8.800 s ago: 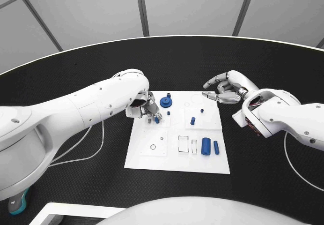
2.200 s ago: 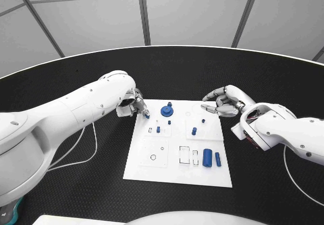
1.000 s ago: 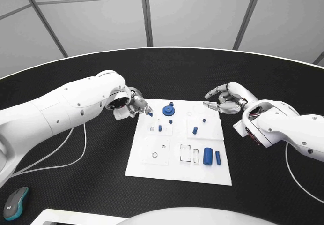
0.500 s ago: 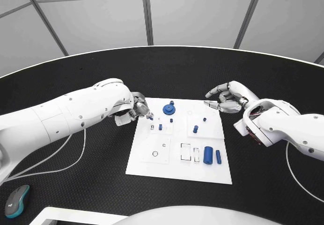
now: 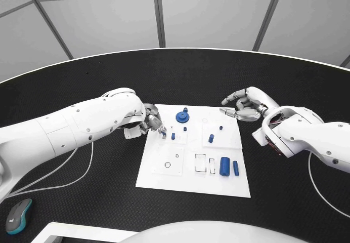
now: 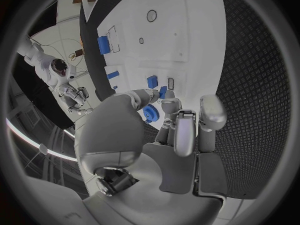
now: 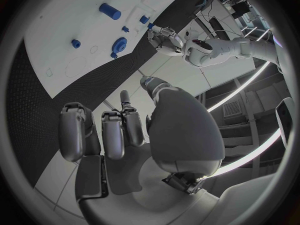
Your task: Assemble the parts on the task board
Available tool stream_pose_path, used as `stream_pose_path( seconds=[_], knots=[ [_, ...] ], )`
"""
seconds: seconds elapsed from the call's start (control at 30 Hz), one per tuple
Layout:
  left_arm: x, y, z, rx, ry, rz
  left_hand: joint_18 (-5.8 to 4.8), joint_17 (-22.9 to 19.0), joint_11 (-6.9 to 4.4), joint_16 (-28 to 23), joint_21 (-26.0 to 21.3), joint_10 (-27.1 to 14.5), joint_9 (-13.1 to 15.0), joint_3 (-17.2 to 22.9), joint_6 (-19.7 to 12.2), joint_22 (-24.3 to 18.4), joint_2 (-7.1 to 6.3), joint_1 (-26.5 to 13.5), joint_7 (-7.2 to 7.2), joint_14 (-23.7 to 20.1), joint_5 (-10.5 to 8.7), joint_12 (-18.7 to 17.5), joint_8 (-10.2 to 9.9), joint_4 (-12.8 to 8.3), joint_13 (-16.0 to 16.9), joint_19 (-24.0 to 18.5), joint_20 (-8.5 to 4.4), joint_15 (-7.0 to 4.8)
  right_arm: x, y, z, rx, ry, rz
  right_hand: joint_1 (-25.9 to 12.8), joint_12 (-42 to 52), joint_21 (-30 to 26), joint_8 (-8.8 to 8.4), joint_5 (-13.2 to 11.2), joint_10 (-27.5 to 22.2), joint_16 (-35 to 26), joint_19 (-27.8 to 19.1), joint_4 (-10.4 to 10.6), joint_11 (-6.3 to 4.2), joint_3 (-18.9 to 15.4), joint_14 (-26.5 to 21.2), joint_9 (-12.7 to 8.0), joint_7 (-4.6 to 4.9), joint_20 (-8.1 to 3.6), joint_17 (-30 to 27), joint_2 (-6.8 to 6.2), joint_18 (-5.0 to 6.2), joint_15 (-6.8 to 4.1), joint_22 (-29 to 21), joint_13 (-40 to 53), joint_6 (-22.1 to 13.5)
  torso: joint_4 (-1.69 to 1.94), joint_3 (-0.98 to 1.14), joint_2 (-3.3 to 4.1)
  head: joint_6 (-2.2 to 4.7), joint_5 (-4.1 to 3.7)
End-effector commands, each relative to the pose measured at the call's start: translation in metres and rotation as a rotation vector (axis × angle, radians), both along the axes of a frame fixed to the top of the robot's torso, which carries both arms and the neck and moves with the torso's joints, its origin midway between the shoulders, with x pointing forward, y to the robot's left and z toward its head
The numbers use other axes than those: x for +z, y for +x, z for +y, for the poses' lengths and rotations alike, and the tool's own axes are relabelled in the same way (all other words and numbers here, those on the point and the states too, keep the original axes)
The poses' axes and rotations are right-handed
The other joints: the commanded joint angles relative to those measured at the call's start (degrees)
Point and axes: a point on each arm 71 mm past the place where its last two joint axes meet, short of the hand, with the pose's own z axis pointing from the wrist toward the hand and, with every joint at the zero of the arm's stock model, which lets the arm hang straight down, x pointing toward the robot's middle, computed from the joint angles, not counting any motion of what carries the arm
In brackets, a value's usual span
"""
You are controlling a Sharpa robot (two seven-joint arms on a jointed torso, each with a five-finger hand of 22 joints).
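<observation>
Head view: left silver hand [image 5: 151, 123] over far-left corner of white task board [image 5: 191, 178], fingers bunched; whether holding small blue peg [image 5: 173, 135] just beside, cannot tell. Right silver hand [image 5: 244, 105] curled, holding nothing, off far-right corner. Next, likely: seat peg.

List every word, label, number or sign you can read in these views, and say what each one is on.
None can be read. The task board carries only thin outlines and small circles, not letters or numbers. The blue parts and both robot hands show no markings.
</observation>
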Motion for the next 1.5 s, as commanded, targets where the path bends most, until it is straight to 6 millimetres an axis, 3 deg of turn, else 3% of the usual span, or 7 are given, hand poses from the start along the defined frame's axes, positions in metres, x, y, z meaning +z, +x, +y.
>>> stream_pose_path(
  seconds=[0.03,1.5],
  knots=[
    [-0.0015,-0.0004,0.0001,-0.004,0.003,0.007,-0.47,8.09,0.06,0.34,0.24,0.36,0.04,7.70,0.24,0.03,0.47,0.26,-0.04,4.10,0.27,0.25,0.38,-7.57,0.09,0.29,-0.05,-0.30,0.0000,0.0000,0.0002,0.000,0.000,0.000,-0.50,0.03,-0.39,0.18,0.20,-0.12,-0.11,2.59,0.31,-0.19,-0.08,5.36,-0.08,0.04,-0.51,12.37,0.21,0.72,-0.54,7.40,8.04,0.17,-0.03,0.01,0.04,-0.06,0.11],
    [-0.0090,0.0031,0.0005,-0.045,0.016,0.035,-0.43,8.44,0.02,0.46,0.18,0.49,-0.05,7.85,0.36,-0.16,0.26,0.21,-0.07,4.20,0.17,0.27,0.40,-7.91,0.15,0.18,-0.09,-0.33,0.0000,-0.0004,0.0011,0.003,0.001,0.001,-0.50,0.03,-0.39,0.18,0.20,-0.12,-0.11,2.59,0.31,-0.19,-0.08,5.36,-0.08,0.04,-0.51,12.37,0.21,0.72,-0.54,7.40,8.04,0.17,-0.01,0.06,0.05,-0.58,-0.12]
  ],
)
